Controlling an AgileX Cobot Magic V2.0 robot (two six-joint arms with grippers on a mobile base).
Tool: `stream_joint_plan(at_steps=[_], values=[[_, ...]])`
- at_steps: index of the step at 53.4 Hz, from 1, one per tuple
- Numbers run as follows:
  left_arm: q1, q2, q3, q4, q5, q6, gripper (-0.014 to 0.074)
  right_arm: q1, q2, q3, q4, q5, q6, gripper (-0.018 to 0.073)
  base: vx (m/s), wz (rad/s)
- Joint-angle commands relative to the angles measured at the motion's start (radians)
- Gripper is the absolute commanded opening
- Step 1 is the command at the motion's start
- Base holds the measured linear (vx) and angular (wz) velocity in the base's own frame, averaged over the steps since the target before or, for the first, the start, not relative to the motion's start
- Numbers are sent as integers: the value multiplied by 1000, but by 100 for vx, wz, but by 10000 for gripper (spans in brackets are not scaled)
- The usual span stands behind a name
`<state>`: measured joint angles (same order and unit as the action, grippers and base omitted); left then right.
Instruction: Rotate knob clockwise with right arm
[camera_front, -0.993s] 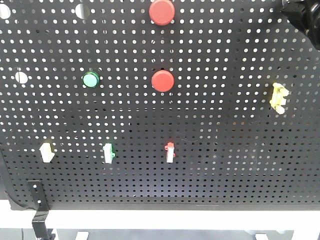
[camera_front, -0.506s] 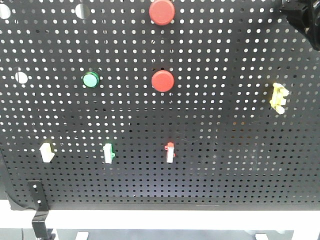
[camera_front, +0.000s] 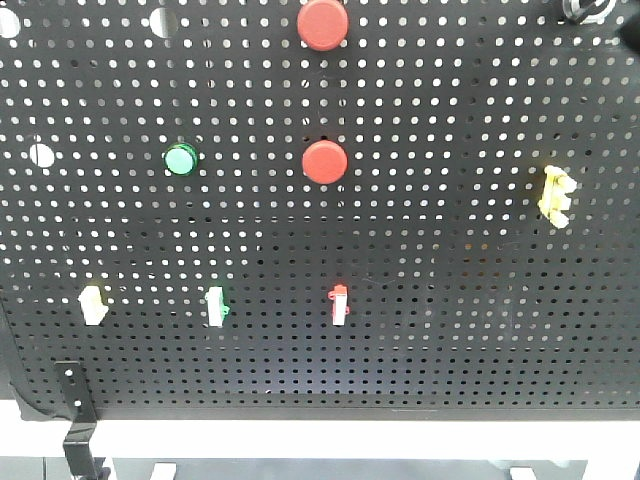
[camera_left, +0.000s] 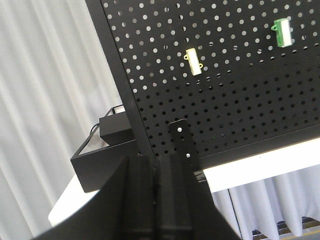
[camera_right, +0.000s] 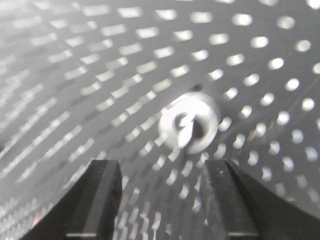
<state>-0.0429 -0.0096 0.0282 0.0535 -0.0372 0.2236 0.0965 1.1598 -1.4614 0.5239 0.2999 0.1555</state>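
In the right wrist view the knob (camera_right: 189, 122) is a blurred round shape with a silvery-white ring, mounted on the black pegboard (camera_right: 90, 75). My right gripper (camera_right: 162, 200) is open and nothing sits between its two black fingers (camera_right: 100, 200). The knob lies beyond the fingertips, apart from them and nearer the right-hand finger. In the front view only the knob's lower rim (camera_front: 588, 8) shows at the top right edge, and part of the right arm still shows as a dark blur in the corner. My left gripper (camera_left: 156, 200) is shut with its fingers pressed together on nothing, low by the board's left corner.
The pegboard (camera_front: 450, 330) carries two red buttons (camera_front: 324, 24) (camera_front: 325, 162), a green button (camera_front: 181, 158), a yellow part (camera_front: 555, 196) and three small switches (camera_front: 340, 305) along the lower row. A black bracket (camera_left: 182, 142) and a black box (camera_left: 107, 150) stand at the board's lower left.
In the front view the right arm's black shape at the top right corner has drawn back toward the right edge, uncovering the knob's ringed rim. The left arm has not moved.
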Motion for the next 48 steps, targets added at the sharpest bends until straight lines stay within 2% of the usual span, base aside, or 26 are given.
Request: stream_joint_plan(at_steps=[1, 16, 33, 48], values=[[-8, 20, 33, -5, -79, -4, -6, -5, -84, 19, -36, -32, -68, 439, 0, 0], [-8, 20, 33, -5, -79, -4, -6, -5, -323, 271, -53, -13, -194, 439, 0, 0], [-8, 20, 33, -5, -79, -4, -6, -5, -525, 499, -53, -13, -202, 439, 0, 0], [-8, 20, 33, -5, -79, -4, -6, -5, -571, 559, -52, 8, -202, 439, 0, 0]])
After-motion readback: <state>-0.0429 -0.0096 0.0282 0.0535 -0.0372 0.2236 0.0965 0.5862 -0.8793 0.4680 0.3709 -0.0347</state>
